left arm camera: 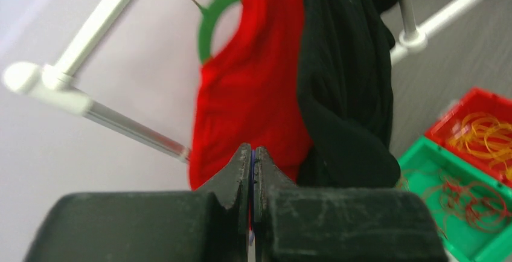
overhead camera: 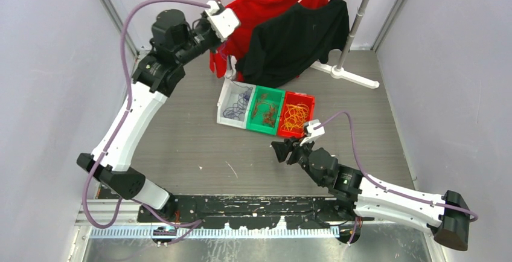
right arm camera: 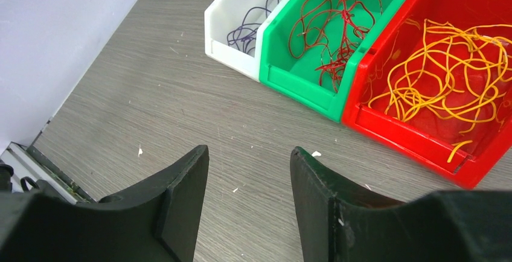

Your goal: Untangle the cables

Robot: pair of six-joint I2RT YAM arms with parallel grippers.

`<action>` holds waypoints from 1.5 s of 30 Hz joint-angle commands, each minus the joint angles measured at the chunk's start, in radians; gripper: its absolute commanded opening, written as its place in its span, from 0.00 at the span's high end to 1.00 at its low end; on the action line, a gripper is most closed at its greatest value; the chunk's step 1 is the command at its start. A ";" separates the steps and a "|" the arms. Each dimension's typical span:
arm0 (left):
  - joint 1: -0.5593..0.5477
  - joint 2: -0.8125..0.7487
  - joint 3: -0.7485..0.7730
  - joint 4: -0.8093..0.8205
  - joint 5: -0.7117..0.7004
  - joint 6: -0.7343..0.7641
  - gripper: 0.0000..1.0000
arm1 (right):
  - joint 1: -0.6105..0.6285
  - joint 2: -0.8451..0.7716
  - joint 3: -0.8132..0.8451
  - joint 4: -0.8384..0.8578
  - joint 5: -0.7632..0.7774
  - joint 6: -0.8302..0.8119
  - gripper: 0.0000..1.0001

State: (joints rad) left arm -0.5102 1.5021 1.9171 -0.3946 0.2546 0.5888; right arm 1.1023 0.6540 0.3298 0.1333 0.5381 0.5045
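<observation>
Three bins stand in a row at mid-table. The white bin (overhead camera: 228, 110) holds purple cables (right arm camera: 252, 25), the green bin (overhead camera: 258, 125) dark red cables (right arm camera: 333, 37), and the red bin (overhead camera: 306, 100) yellow-orange cables (right arm camera: 448, 73). My left gripper (overhead camera: 223, 49) is raised high behind the white bin. It is shut, with a thin purple strand (left arm camera: 252, 171) pinched between its fingers. The strand hangs down toward the white bin. My right gripper (right arm camera: 249, 150) is open and empty. It hovers low over the table (right arm camera: 181, 93), just in front of the bins.
A red shirt (overhead camera: 250, 8) and a black shirt (overhead camera: 296, 38) hang on a white clothes rack (overhead camera: 353, 78) right behind the bins, close to my left gripper. Lilac walls close in on both sides.
</observation>
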 commanded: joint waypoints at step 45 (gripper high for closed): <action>-0.005 0.442 -0.416 0.199 -0.128 -0.242 1.00 | -0.032 -0.126 0.060 -0.165 0.186 0.015 0.46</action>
State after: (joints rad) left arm -0.5171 1.9289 1.5097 -0.2653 0.1165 0.3202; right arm 1.0775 0.5488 0.3386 -0.0170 0.6880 0.5011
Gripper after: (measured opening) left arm 0.009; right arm 0.547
